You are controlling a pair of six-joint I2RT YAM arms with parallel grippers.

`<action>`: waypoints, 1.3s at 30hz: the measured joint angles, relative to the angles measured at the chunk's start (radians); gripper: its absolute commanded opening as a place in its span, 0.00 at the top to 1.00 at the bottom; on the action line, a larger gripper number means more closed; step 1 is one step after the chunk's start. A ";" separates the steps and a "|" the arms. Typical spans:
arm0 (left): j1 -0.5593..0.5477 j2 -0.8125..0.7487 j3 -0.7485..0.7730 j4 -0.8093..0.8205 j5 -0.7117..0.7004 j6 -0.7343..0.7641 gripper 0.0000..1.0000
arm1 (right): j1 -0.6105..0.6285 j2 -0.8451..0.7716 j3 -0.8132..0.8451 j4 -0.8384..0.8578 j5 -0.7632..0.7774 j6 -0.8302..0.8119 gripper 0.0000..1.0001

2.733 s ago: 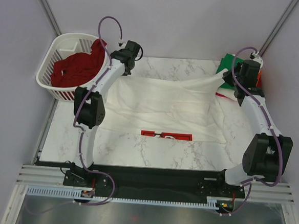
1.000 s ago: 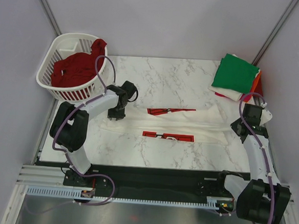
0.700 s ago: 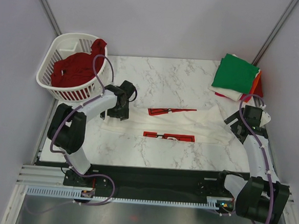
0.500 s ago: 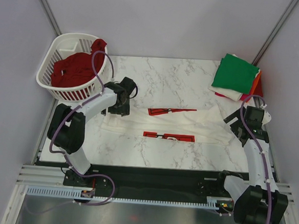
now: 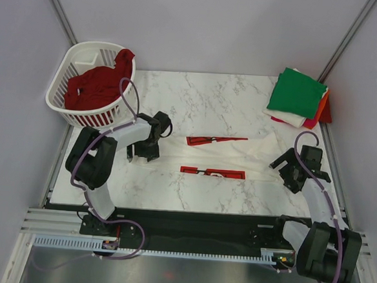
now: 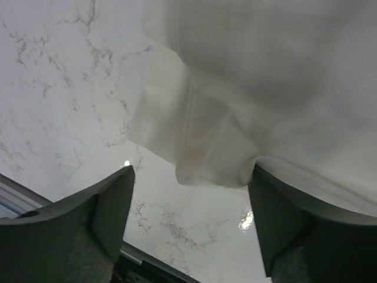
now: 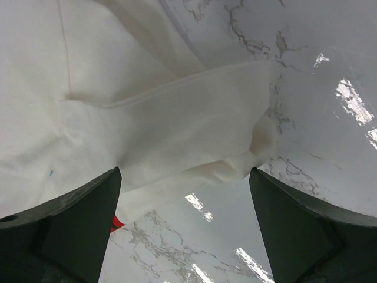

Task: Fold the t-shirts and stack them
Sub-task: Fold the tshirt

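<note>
Top external: left gripper (image 5: 140, 152) and right gripper (image 5: 287, 171) are spread over the white t-shirt (image 5: 252, 160); you should pinch both layers evenly.

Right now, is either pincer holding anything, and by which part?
Nothing is held. The left pincer and right pincer are both open over the white t-shirt, which lies loose on the table.

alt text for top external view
A white t-shirt with red print lies folded in a band across a marble table, left gripper and right gripper open at its ends. A basket with a dark red shirt far left; green-topped shirt stack far right.
</note>
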 measured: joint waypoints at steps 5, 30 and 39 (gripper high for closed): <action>-0.005 0.051 0.022 0.014 -0.005 -0.034 0.82 | 0.011 0.123 0.000 0.096 -0.025 0.008 0.09; -0.306 -0.274 -0.289 0.078 0.342 -0.224 0.98 | 0.412 1.310 1.272 0.330 -0.136 0.092 0.23; -0.484 0.073 0.129 0.151 0.472 -0.309 0.82 | 0.454 1.735 1.905 0.336 -0.372 0.048 0.02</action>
